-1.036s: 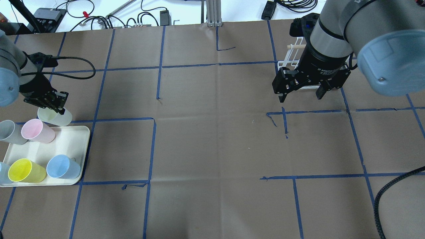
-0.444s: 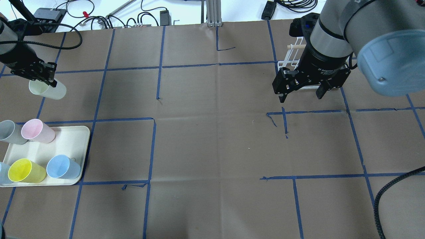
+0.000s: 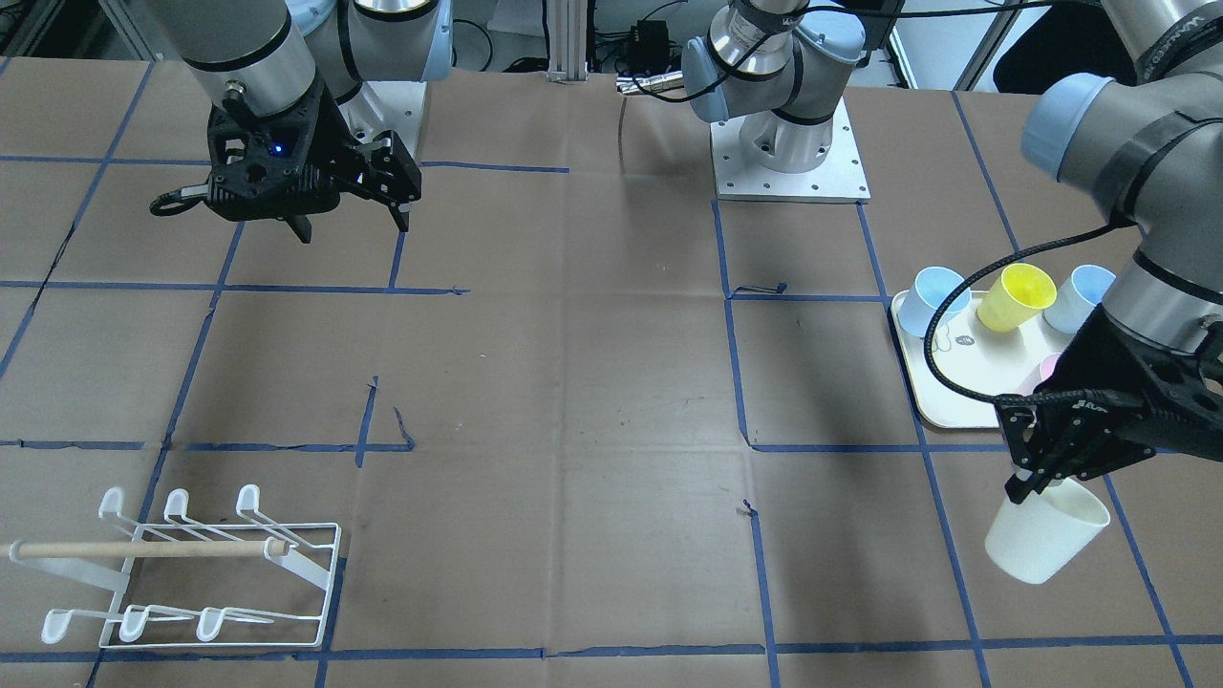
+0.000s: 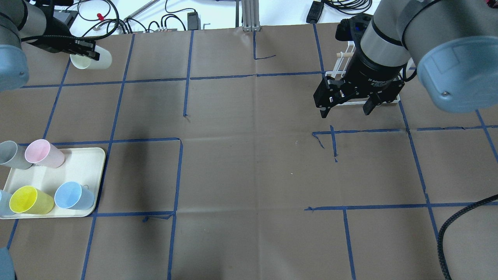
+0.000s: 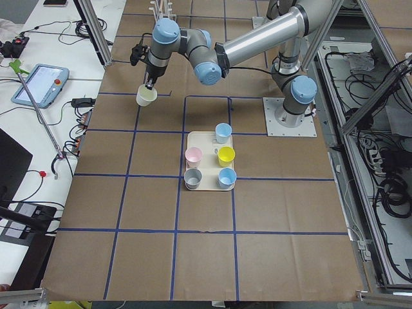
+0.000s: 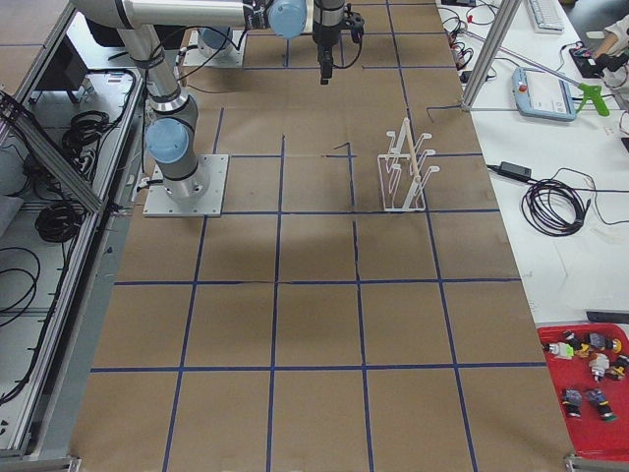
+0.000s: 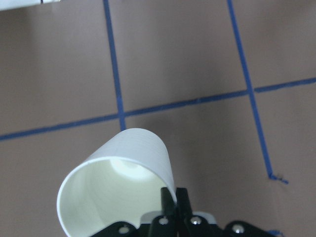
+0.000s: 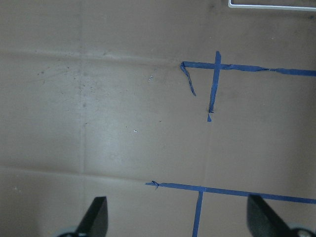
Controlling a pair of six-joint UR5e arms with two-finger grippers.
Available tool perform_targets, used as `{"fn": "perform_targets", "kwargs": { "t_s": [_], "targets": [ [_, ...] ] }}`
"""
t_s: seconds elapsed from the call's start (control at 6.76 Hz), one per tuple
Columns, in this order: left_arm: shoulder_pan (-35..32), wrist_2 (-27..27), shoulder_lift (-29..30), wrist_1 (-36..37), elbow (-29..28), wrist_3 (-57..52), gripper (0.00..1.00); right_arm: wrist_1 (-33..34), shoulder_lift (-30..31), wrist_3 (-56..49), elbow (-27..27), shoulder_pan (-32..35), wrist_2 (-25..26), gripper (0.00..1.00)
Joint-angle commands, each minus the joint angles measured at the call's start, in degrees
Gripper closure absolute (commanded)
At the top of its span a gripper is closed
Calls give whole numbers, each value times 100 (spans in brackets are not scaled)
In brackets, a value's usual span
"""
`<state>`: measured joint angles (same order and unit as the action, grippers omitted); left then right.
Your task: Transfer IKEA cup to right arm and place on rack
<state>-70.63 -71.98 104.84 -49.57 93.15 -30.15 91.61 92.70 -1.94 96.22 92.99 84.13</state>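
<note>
White rack [image 4: 342, 55] half behind right arm [image 4: 389, 42]

A robotics lab: brown-papered desk [image 4: 249, 175] gridded with blue tape [image 4: 148, 139], teach pendant [image 5: 38, 84] at upper left, cables [image 6: 555, 206] coiled alongside.

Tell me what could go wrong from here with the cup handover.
The left gripper pinches the pale cream plastic cup only at one spot on its rim, and it hangs tilted: it may swivel or slip in transit. The open right gripper hovers far across the brown paper-covered table, so a shifted cup could meet its fingers badly.
</note>
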Motion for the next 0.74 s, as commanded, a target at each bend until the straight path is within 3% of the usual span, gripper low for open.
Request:
{"fn": "perform_targets", "kwargs": {
  "t_s": [0.0, 0.15, 0.3, 0.59],
  "targets": [
    [-83, 1285, 351, 2281, 656, -8, 100, 102, 2, 61, -6, 0, 33, 0],
    [-92, 1761, 457, 3286, 1043, 18, 100, 407, 63, 262, 2, 0, -36, 0],
    [-92, 2306, 476, 4027, 1378, 18, 100, 1167, 55, 1038, 11, 18, -63, 0],
    [-467, 2575, 572, 5311, 1880, 62, 100, 2206, -6, 1519, 11, 26, -1016, 0]
  ]
}}
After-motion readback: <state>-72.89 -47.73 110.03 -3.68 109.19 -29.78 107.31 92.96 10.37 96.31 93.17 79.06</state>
